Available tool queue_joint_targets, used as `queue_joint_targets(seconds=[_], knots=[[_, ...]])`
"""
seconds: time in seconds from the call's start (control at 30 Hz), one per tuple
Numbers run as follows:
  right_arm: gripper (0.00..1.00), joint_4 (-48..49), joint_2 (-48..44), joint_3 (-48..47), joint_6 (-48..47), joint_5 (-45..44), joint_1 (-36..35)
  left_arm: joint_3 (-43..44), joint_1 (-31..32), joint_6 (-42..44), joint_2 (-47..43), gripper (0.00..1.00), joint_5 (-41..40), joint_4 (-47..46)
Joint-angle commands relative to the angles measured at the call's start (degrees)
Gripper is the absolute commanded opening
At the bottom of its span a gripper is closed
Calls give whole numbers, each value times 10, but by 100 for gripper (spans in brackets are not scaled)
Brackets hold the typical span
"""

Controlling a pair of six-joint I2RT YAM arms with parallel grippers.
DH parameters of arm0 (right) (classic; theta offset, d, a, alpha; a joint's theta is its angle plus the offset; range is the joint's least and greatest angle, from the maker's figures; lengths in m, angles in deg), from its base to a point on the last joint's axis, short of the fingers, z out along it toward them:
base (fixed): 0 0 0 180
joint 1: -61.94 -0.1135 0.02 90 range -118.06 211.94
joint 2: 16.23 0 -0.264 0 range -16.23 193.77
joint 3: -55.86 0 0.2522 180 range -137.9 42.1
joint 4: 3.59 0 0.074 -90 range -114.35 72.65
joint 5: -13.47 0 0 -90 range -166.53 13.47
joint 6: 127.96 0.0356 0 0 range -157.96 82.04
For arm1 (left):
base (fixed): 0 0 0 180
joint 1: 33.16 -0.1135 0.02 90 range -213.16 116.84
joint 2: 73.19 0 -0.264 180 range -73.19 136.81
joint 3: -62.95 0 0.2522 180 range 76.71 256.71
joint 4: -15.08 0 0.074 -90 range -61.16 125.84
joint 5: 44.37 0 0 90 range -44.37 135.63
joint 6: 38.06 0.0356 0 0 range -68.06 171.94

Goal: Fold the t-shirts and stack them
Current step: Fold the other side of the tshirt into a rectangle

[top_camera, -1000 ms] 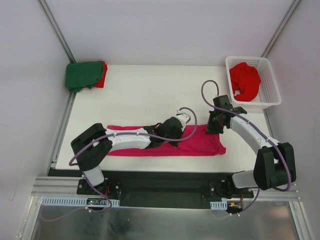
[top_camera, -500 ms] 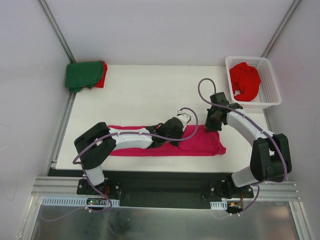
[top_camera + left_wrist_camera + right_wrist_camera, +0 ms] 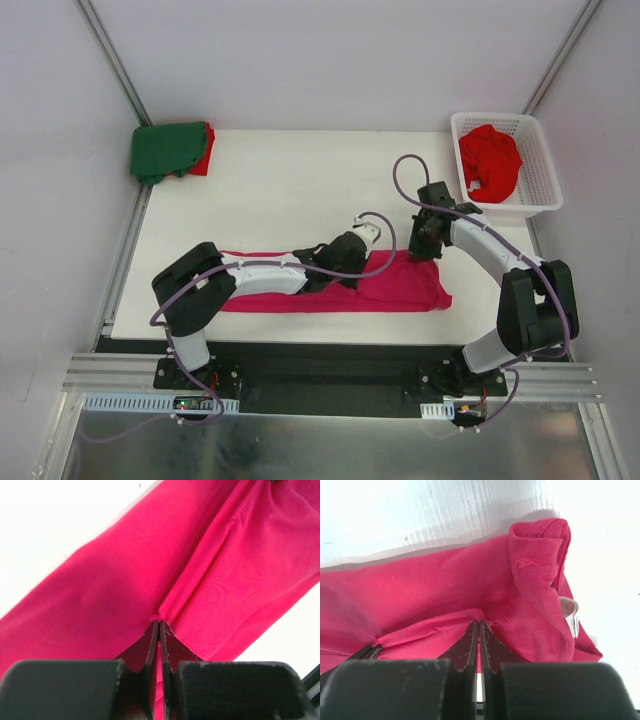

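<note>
Black left end effector (image 3: 158, 625) is clamping a fold midway along the magenta t-shirt (image 3: 405, 288); right end effector (image 3: 480, 625) is clamping a fold inward of its right end. Shirt is lying in a strip along the near table (image 3: 290, 190) edge. Green t-shirt (image 3: 165, 148) is sitting on a red t-shirt (image 3: 206, 150) far left; crumpled red t-shirt (image 3: 490, 160) is lying in the basket (image 3: 548, 180) far right.

A red t-shirt (image 3: 207, 150) lies mostly hidden under the green t-shirt (image 3: 165, 148). The left arm (image 3: 262, 280) covers the middle stretch of the pink t-shirt (image 3: 410, 285).
</note>
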Motion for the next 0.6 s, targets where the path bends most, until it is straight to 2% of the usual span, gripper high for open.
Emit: queue_joint_targets(seconds=[0.0,0.2,0.27,0.3,0.33,0.4,0.43,0.57], knots=[[1,9,6,-27,-14,-37,3,18,-11,18,12,0,-21,28],[1,9,11,-29,-14,-36,3,21,-16,24,21,0,-21,30],[2,8,13,-30,-14,-35,3,22,-16,22,24,4,-21,30],[4,9,13,-30,-14,-35,3,23,-17,22,25,9,-22,30],[11,9,13,-30,-14,-35,3,22,-17,21,26,23,-23,30],[18,9,12,-30,-15,-35,3,21,-17,20,26,39,-28,30],[25,9,9,-30,-17,-35,2,19,-16,19,23,53,-32,30],[36,9,-3,-32,-21,-46,2,18,-17,20,13,67,-54,34]])
